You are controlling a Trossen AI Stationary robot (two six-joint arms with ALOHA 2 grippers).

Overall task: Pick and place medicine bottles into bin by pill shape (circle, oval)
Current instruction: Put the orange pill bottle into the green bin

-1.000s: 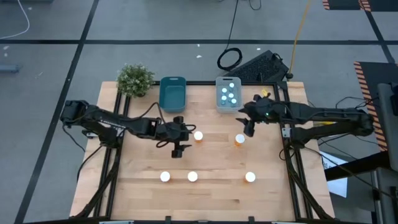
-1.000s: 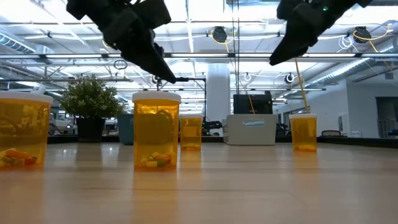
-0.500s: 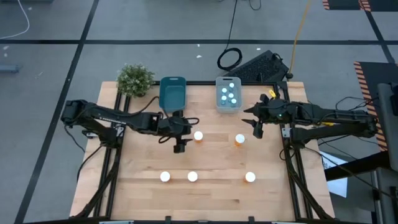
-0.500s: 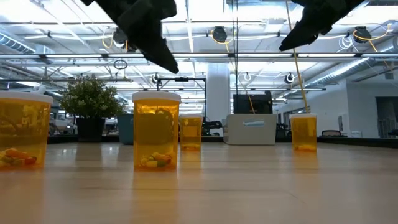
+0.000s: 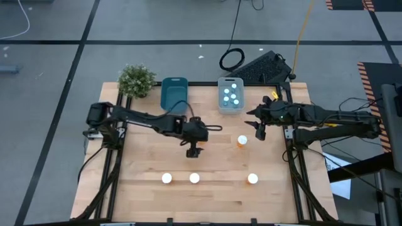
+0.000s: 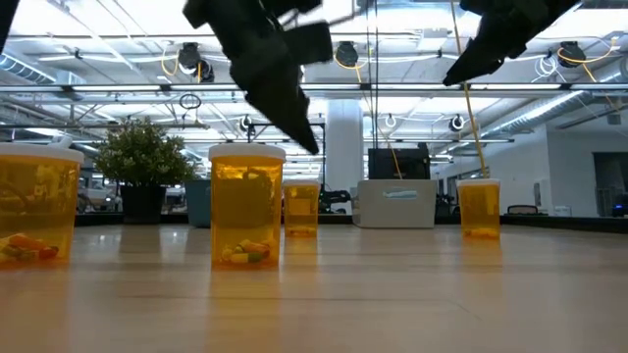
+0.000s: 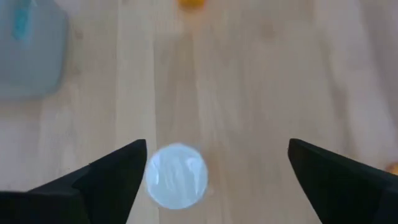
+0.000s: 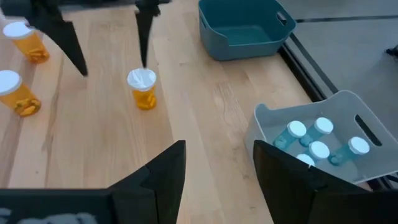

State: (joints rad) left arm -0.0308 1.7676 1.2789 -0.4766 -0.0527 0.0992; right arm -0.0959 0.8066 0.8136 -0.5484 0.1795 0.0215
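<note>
amber medicine bottles (image 5: 242, 141) with white caps stand on the wooden table (image 5: 144, 169): five, none with readable labels. five pale blue bottles (image 5: 230, 94) sit in the grey bin (image 5: 220, 105); the teal bin (image 5: 174, 93) holds none. left gripper (image 5: 194, 147), fingers apart, hovers over one amber bottle; right gripper (image 5: 258, 129), jaws apart, waits near the grey bin.

two dark jointed arms, black cables looped along them, ending in tapered black jaws.
</note>
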